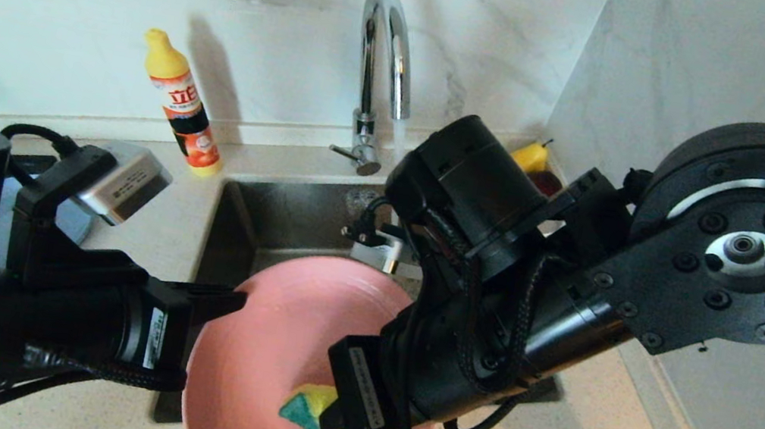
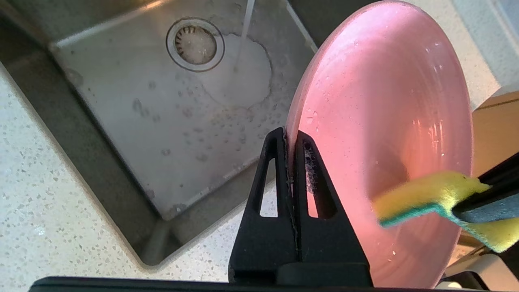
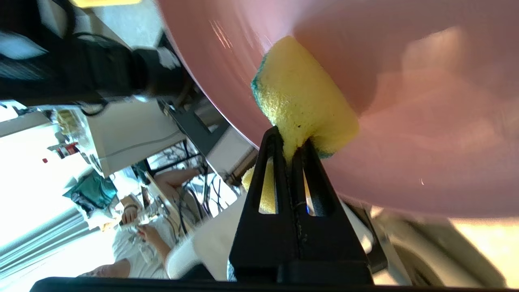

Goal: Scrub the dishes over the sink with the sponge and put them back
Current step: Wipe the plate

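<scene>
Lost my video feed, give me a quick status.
Left gripper shut on pink plate rim, over sink. Right gripper shut on sponge, pressed to plate. Tap running; nothing in the way.

One pink plate [image 1: 276, 351], one sponge [image 1: 313, 407], one soap bottle [image 1: 182, 105], one tap [image 1: 381, 76] — all around one sink [image 1: 274, 220].

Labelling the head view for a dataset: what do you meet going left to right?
Left gripper → detergent bottle → pink plate → faucet → right gripper pinching the sponge → yellow pear.
</scene>
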You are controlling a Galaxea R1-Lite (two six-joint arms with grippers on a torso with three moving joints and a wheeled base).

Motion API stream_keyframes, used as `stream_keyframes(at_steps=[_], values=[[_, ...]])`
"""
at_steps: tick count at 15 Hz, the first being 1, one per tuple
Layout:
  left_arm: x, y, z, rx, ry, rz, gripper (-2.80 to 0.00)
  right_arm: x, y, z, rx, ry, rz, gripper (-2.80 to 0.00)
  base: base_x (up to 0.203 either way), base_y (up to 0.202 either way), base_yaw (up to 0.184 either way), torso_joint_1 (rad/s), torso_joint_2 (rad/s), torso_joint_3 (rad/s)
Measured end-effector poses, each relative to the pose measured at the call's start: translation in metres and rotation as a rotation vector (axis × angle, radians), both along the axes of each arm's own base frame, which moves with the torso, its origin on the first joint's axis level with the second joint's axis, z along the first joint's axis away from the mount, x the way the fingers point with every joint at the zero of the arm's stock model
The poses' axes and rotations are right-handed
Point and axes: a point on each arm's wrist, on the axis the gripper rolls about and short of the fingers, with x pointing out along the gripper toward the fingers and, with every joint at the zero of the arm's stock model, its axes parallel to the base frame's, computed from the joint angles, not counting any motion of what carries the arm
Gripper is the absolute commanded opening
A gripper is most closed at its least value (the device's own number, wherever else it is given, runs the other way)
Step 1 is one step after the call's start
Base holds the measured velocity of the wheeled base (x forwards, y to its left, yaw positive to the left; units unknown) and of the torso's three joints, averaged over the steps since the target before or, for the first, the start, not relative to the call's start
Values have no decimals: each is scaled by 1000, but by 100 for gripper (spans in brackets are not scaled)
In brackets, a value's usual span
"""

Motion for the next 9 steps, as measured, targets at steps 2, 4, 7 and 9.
stream_keyframes(at_steps=[2,4,7,9], values=[[0,0,-2,5,7,0,-280,2,8,3,33,-22,6,-280,0,0,0,0,0,0],[0,0,-5,12,15,-1,-280,6,14,5,71,-47,5,-280,0,0,0,0,0,0],[-1,0,-7,16,18,-3,-280,8,16,5,89,-60,2,-280,0,0,0,0,0,0],[-1,1,-8,16,19,-3,-280,13,13,7,95,-70,-17,-280,0,0,0,0,0,0]])
